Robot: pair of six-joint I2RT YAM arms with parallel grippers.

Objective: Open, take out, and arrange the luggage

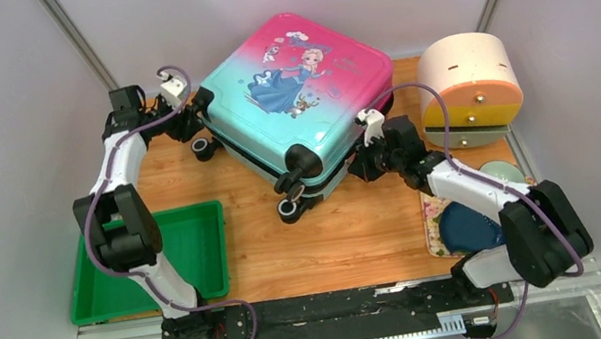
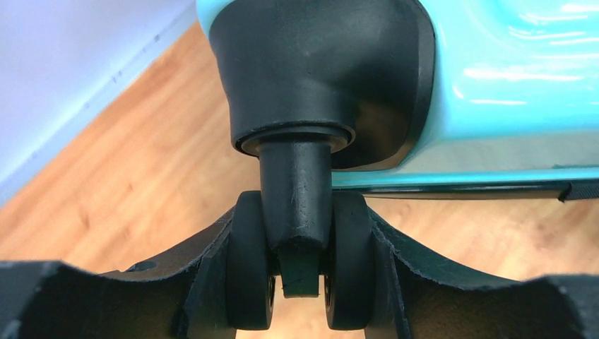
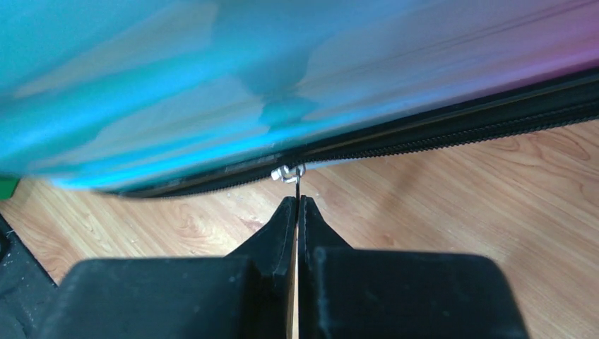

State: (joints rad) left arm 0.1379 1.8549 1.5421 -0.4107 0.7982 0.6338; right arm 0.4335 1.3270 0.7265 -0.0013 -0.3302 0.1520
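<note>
Right up close in the R wrist view, the R gripper [image 3: 297, 201] is pinched almost flat. Only a thin metal zip tab [image 3: 299, 185] sits btwn its two black fingers [image 3: 272, 236]. That tab hangs from the black zip [image 3: 459, 127], which runs along the side of the luggage [image 3: 212, 78]. The wood surface [image 3: 494, 212] is just under it.

In the L wrist view, the L gripper [image 2: 300, 236] is part way closed and holds a black double wheel [image 2: 247, 268]. One finger [image 2: 191, 275] is on each side of it and both touch it. The wheel's stem goes up into a black corner cap [image 2: 318, 63] on the teal shell.

From above, the luggage [image 1: 295, 97] lies flat at the back middle of the surface [image 1: 360, 224]. It is closed, pic side up, pink at the far end and teal at the near end, and turned a bit so one wheel corner points to the arms. The L gripper [image 1: 193, 118] is at its left corner. The R gripper [image 1: 359, 160] is at its near right side.

A green tray [image 1: 190, 242] sits at the front left, well apart from the luggage. A cream & orange round box [image 1: 469, 79] stands at the back right, just beside it.
</note>
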